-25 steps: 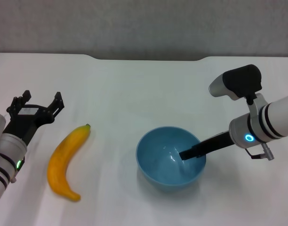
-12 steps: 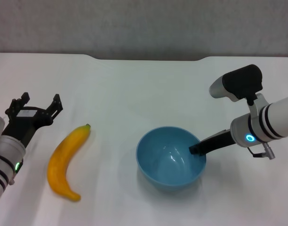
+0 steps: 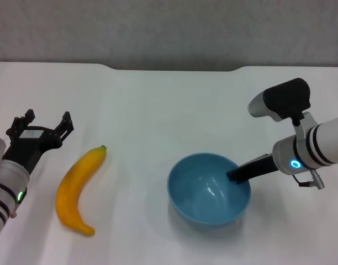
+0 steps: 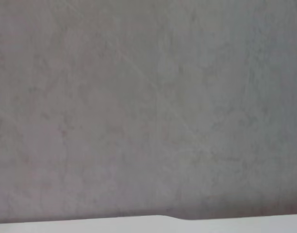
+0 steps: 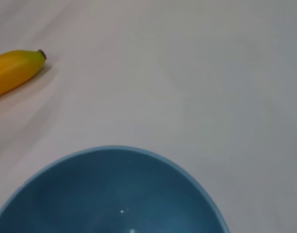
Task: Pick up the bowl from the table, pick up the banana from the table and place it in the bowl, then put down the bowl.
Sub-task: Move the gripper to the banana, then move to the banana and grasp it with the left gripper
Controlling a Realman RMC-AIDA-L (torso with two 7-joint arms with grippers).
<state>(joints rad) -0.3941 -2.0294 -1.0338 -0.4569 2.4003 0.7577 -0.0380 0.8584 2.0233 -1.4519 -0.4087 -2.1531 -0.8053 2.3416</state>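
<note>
the right gripper (image 3: 233, 176) is seen closed on the right-hand rim of the bowl (image 3: 205, 193), with one dark finger (image 3: 243, 173) lying inside the wall. the bowl is still on the table (image 3: 158, 105), right of centre; a shadow is cast beneath it. the left gripper (image 3: 41, 126) is spread wide with nothing between its fingers, poised near the table's left edge, just left of the banana (image 3: 76, 187) and not touching it. the banana is laid flat on the table, well apart from the bowl. one bowl and one banana are counted, and two grippers.
</note>
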